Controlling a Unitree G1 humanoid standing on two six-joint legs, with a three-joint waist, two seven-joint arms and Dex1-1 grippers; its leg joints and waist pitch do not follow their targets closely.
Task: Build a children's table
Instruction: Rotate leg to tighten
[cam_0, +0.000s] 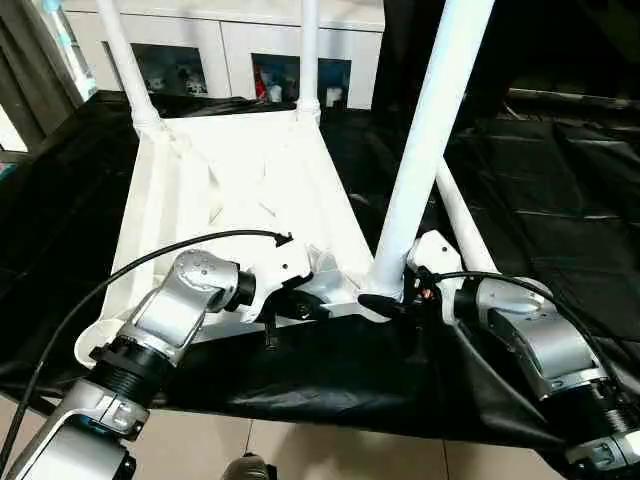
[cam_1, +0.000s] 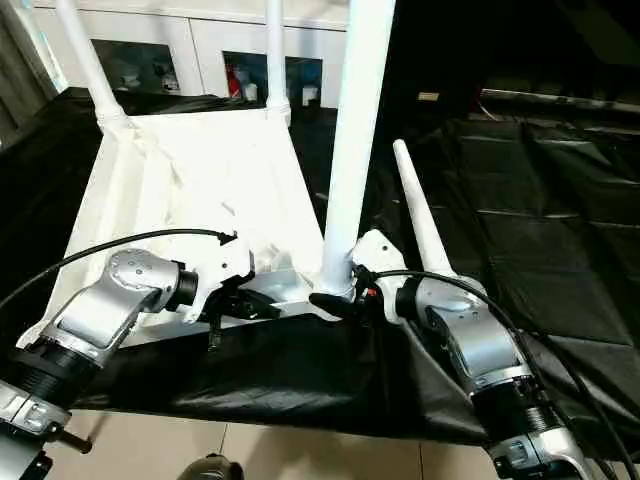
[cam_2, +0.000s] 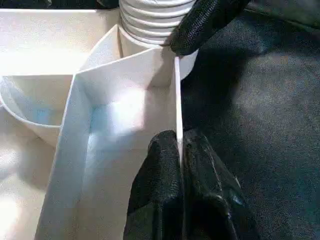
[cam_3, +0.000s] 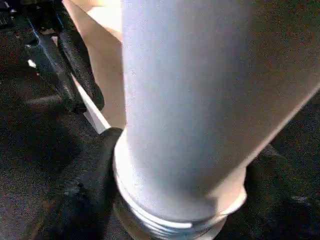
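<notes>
The white tabletop (cam_0: 230, 170) lies upside down on a black cloth, ribs facing up. Two legs (cam_0: 125, 60) (cam_0: 309, 50) stand in its far corner sockets. A third leg (cam_0: 430, 130) stands upright in the near right socket. My right gripper (cam_0: 385, 300) is closed around that leg's ribbed base (cam_3: 165, 210), one black finger (cam_3: 90, 175) on each side. My left gripper (cam_2: 179, 142) is shut on the thin near rim wall (cam_2: 176, 100) of the tabletop, just left of that socket. Another leg (cam_1: 420, 215) lies loose on the cloth to the right.
The black cloth (cam_0: 540, 200) covers the work surface and hangs over its near edge onto tiled floor (cam_0: 330, 450). A white glass-door cabinet (cam_0: 230, 50) stands behind. A black cable (cam_0: 150, 260) arcs over my left forearm.
</notes>
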